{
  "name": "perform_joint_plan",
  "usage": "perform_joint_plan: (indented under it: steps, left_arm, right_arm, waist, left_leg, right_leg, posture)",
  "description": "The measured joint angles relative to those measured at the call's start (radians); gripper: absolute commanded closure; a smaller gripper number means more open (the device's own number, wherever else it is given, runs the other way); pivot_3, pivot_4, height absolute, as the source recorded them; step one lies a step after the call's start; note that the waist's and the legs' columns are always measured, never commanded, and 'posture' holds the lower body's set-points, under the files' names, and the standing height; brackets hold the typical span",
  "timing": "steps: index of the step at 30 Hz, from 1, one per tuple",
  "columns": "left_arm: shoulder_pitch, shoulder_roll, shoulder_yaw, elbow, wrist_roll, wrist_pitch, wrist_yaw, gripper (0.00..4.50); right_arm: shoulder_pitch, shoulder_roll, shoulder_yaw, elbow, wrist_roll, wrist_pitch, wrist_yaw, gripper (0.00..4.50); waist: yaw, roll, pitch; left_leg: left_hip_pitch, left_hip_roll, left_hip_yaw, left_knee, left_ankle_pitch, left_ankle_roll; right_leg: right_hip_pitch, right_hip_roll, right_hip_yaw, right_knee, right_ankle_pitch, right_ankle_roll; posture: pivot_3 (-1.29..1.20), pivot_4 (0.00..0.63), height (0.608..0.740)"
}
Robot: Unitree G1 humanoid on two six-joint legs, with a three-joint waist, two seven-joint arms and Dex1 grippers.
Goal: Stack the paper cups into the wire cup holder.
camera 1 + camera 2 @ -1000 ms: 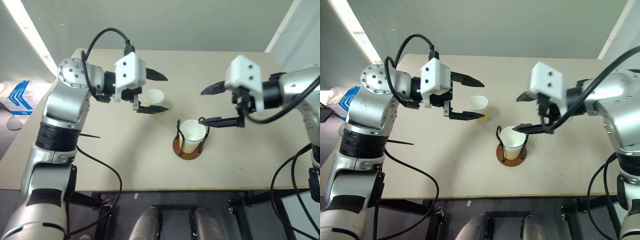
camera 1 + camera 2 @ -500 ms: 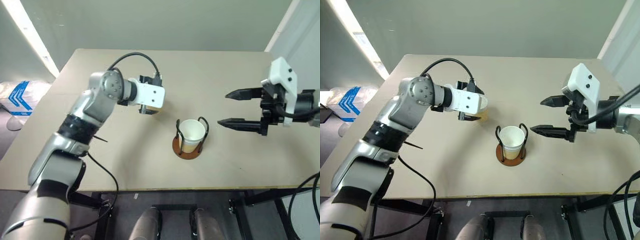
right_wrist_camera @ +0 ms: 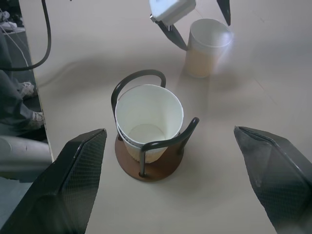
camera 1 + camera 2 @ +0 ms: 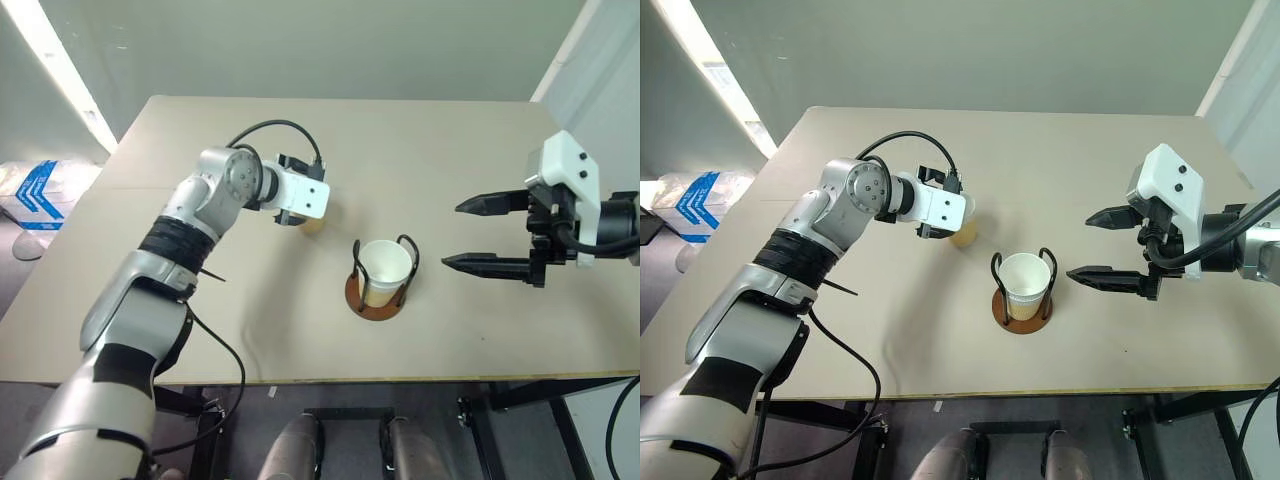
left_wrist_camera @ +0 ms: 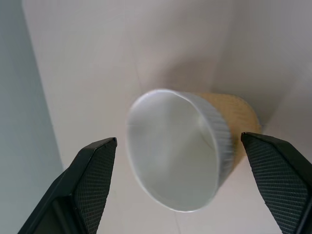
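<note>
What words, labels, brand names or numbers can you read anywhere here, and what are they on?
No readable text.
Loose paper cup: plain.
Cups in the wire cup holder: plain.
Table: unmarked.
Left claw and right claw housings: no legible label.
Blue and white item on the floor: arrow-like marks, no letters.

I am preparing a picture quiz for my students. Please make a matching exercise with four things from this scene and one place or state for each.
Things:
1. loose tan paper cup
2. black wire cup holder on a brown disc
3. left gripper
4. right gripper

States:
a. open, beside the holder, empty
b. holds stacked cups
c. open around a cup
d. stands on the beige table

Pairs: 1-d, 2-b, 3-c, 4-a
</note>
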Motion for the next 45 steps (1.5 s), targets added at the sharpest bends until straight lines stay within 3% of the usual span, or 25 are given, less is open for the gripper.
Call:
perform_joint_plan:
  steps: [4, 6, 9, 17, 27, 32, 37, 45]
  left_arm:
    - [-0.007, -0.026, -0.001, 0.063, 0.01, -0.022, 0.005, 0.0]
    - [-0.013, -0.039, -0.011, 0.095, 0.021, -0.039, 0.009, 0.39]
    - [-0.019, -0.058, -0.023, 0.143, 0.028, -0.085, 0.011, 1.35]
    - [-0.03, -0.088, -0.036, 0.248, 0.032, -0.183, 0.008, 4.41]
    - [-0.056, -0.03, -0.015, 0.244, -0.023, -0.286, -0.127, 4.48]
    - [-0.053, 0.007, 0.073, 0.08, -0.23, -0.205, -0.369, 4.48]
    - [-0.05, 0.046, 0.142, -0.176, -0.493, 0.031, -0.597, 4.48]
    - [-0.104, 0.22, 0.002, -0.39, -0.845, 0.278, -0.61, 4.48]
  right_arm:
    - [0.0, -0.004, 0.0, 0.001, 0.009, -0.008, -0.013, 0.09]
    - [0.0, -0.004, 0.001, 0.002, 0.015, -0.012, -0.021, 0.04]
    - [0.0, -0.004, 0.002, 0.002, 0.025, -0.02, -0.032, 0.04]
    - [0.0, -0.002, 0.002, 0.003, 0.044, -0.048, -0.059, 0.04]
    - [0.005, 0.0, 0.0, 0.038, 0.063, -0.132, -0.064, 0.04]
    - [0.091, -0.008, -0.029, 0.019, 0.076, -0.182, -0.034, 0.04]
    - [0.155, -0.003, -0.137, -0.005, 0.163, -0.179, -0.036, 0.04]
    - [0.272, 0.004, -0.315, -0.096, 0.395, -0.127, -0.101, 0.04]
  waist:
    - [0.001, 0.0, 0.0]
    - [0.003, 0.0, 0.0]
    - [0.005, 0.0, 0.0]
    - [0.005, 0.0, 0.0]
    - [0.004, 0.0, 0.0]
    - [0.011, 0.0, 0.0]
    - [0.01, 0.0, 0.0]
    - [0.006, 0.001, -0.001]
  left_leg:
    - [-0.001, 0.0, 0.0, 0.001, 0.0, 0.0]
    - [-0.001, 0.0, 0.0, 0.002, 0.0, 0.0]
    - [-0.002, 0.0, 0.0, 0.003, 0.0, 0.001]
    - [-0.002, 0.0, 0.0, 0.006, -0.001, 0.001]
    - [-0.002, 0.0, 0.001, 0.007, -0.001, 0.002]
    - [-0.005, 0.0, 0.0, 0.008, -0.002, 0.004]
    - [-0.005, 0.0, 0.002, 0.009, -0.002, 0.005]
    - [-0.003, 0.001, 0.002, 0.008, -0.002, 0.004]
  right_leg:
    - [-0.001, 0.0, 0.0, 0.0, 0.0, 0.001]
    - [-0.001, 0.0, 0.0, 0.0, 0.001, 0.001]
    - [-0.001, 0.0, 0.0, 0.0, 0.001, 0.002]
    - [0.0, 0.0, 0.0, 0.001, 0.002, 0.003]
    - [-0.001, 0.001, 0.0, 0.001, 0.002, 0.003]
    - [0.0, 0.0, 0.0, 0.0, 0.002, 0.004]
    - [0.0, 0.0, 0.0, 0.001, 0.001, 0.004]
    - [0.002, 0.0, 0.0, 0.001, 0.0, 0.004]
  posture:
    - [0.0, 0.15, 0.74]
    - [0.0, 0.15, 0.74]
    - [0.0, 0.15, 0.74]
    - [0.0, 0.15, 0.74]
    - [0.0, 0.15, 0.74]
    - [0.0, 0.15, 0.74]
    - [0.0, 0.15, 0.74]
    - [0.0, 0.15, 0.74]
